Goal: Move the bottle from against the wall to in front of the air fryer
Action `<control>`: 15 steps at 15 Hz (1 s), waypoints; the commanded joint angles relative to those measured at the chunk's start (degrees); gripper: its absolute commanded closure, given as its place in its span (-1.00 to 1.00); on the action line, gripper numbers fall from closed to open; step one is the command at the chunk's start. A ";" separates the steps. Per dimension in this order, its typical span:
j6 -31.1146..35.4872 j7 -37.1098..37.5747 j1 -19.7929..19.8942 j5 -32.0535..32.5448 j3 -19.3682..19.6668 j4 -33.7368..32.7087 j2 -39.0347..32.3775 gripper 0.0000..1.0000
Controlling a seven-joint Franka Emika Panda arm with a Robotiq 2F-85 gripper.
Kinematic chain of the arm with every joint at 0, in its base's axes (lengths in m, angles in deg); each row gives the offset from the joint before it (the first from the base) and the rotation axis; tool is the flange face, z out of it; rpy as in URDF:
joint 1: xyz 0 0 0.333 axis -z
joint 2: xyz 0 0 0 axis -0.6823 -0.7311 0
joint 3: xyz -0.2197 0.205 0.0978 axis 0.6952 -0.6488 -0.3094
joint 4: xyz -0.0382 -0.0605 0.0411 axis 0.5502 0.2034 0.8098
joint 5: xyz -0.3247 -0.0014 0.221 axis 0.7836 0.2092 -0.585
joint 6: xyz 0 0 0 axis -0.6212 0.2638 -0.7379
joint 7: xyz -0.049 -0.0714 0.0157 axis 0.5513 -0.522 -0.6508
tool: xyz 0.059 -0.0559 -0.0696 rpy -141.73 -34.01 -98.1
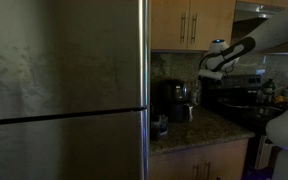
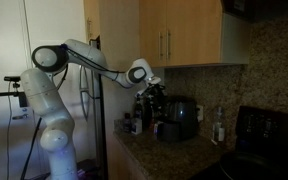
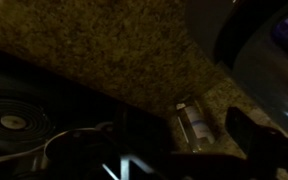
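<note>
Exterior views, left to right: the steel fridge (image 1: pixel 64 70) fills the left of one exterior view. The arm (image 2: pixel 84 52) is seen reaching from its pale base towards the counter (image 2: pixel 169 152) under the wooden cabinets (image 2: pixel 179 35). The gripper (image 2: pixel 152 97) is held above the counter, just left of the air fryer (image 2: pixel 182 118) and near its top edge. The bottle (image 2: pixel 220 126) is noted to the right of the air fryer, upright, close against the tiled wall (image 2: pixel 269 60) and apart from the gripper. The dark stove (image 2: pixel 269 135) is seen furthest right. Wrist view, left to right: a round burner (image 3: pixel 9 122) is recorded at the lower left, with speckled granite across the top and middle. The bottle, pale label visible, is seen from above at lower centre-right, in line with the gap between the two dark fingers (image 3: pixel 246 138). A grey-blue shape at the upper right cannot be identified. The jaws are spread to their widest and nothing is gripped; no contact with the bottle is seen.
</note>
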 commanded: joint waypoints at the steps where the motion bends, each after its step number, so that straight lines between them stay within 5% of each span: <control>1: -0.25 -0.10 -1.52 -0.99 2.54 -0.52 -1.09 -1.00; 4: -0.49 0.09 -2.24 -2.30 2.90 -1.32 -2.07 -1.00; 7: 17.05 7.09 2.18 15.67 2.60 -1.38 -9.74 -1.00; 9: 25.08 11.28 11.92 25.81 -1.67 -4.29 -14.77 -1.00; 11: 28.48 17.19 15.13 36.13 -0.23 -11.36 -20.36 -1.00; 13: 26.99 28.75 13.59 44.23 3.01 -18.54 -24.77 -1.00; 14: 27.83 21.96 14.28 39.14 2.04 -10.76 -19.66 -1.00; 15: 27.79 25.35 14.31 41.76 2.89 -13.90 -21.71 -1.00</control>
